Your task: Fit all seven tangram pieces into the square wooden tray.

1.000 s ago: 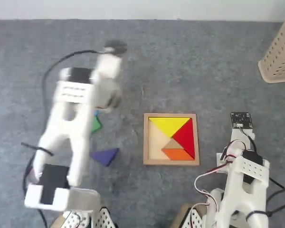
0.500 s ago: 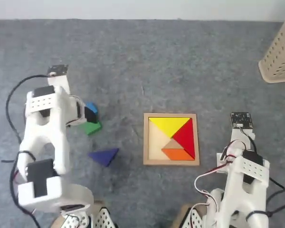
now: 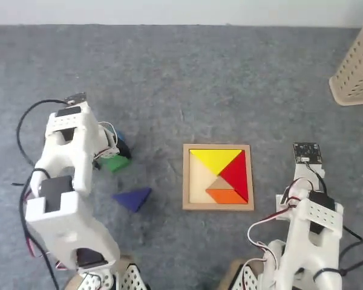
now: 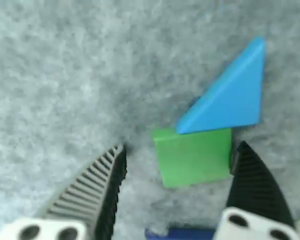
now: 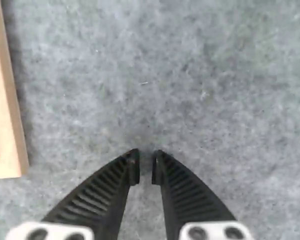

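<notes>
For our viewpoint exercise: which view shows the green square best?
Left wrist view: the green square sits plainly within the open left hand. High view: partly hidden by the arm. Right wrist view: carpet, tray edge.

A: Any words, numbers or signs to read here?

B: None that can be read.

A: Not even on that small dark circuit board (image 3: pixel 307 153), just right of the wooden tray (image 3: pixel 218 207)?

B: It has a few pale specks on it, too small to tell whether they are letters.
</notes>
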Controlling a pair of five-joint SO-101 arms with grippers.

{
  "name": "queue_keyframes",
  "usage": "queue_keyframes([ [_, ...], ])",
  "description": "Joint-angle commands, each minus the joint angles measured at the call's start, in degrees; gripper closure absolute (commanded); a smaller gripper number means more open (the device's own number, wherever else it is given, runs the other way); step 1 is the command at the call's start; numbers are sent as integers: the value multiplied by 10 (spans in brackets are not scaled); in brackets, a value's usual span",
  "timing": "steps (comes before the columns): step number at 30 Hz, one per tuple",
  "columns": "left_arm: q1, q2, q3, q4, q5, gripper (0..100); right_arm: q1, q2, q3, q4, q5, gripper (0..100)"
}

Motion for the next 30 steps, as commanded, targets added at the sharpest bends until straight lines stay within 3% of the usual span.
queue_keyframes([
  [1,-5,6,-18,-13,4,719,-9,-17,-3,-6,-1,915],
  [8,-4,18,-17,-42,1,908,-8,-17,-3,-6,-1,914],
  [12,-3,18,-17,-40,-42,988,-8,-16,-3,-6,-1,914],
  [24,22,17,-124,98,-127,988,-9,-16,-3,-7,-1,914],
  [30,56,17,-127,111,-134,987,-9,-16,-3,-7,-1,914],
])
